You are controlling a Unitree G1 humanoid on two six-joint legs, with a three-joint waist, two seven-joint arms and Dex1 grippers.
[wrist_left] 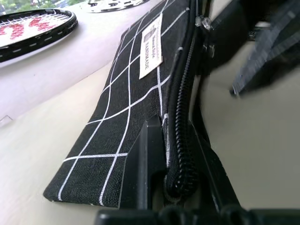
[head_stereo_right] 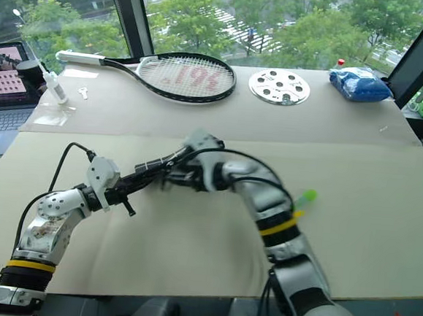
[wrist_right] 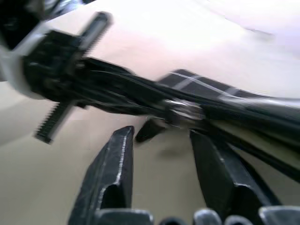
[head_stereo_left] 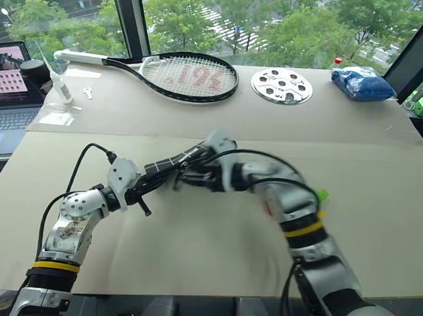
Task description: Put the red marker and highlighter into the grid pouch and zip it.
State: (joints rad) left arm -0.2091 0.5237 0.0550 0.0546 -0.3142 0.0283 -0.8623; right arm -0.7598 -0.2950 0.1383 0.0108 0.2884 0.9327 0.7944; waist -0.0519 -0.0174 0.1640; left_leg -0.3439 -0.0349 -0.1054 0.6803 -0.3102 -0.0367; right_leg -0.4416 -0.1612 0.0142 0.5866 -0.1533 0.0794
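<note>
The grid pouch [head_stereo_left: 171, 163], black with white lines and a white label, hangs edge-up above the table's middle. My left gripper [wrist_left: 176, 140] is shut on its near end, and the zipper coil [wrist_left: 180, 117] runs closed between the fingers. My right gripper [wrist_right: 161, 136] hovers beside the pouch's [wrist_right: 197, 86] middle by the metal zipper slider [wrist_right: 183, 110]. It stands open with nothing between its fingers. The light-green highlighter [head_stereo_right: 307, 197] lies on the table just behind my right forearm. The red marker is hidden.
A tennis racket [head_stereo_left: 181, 75], a round metal disc [head_stereo_left: 281, 85] and a blue bag [head_stereo_left: 362, 82] lie at the back of the table. A laptop [head_stereo_left: 8, 83] and a white tube [head_stereo_left: 60, 84] sit at the far left. Windows stand behind.
</note>
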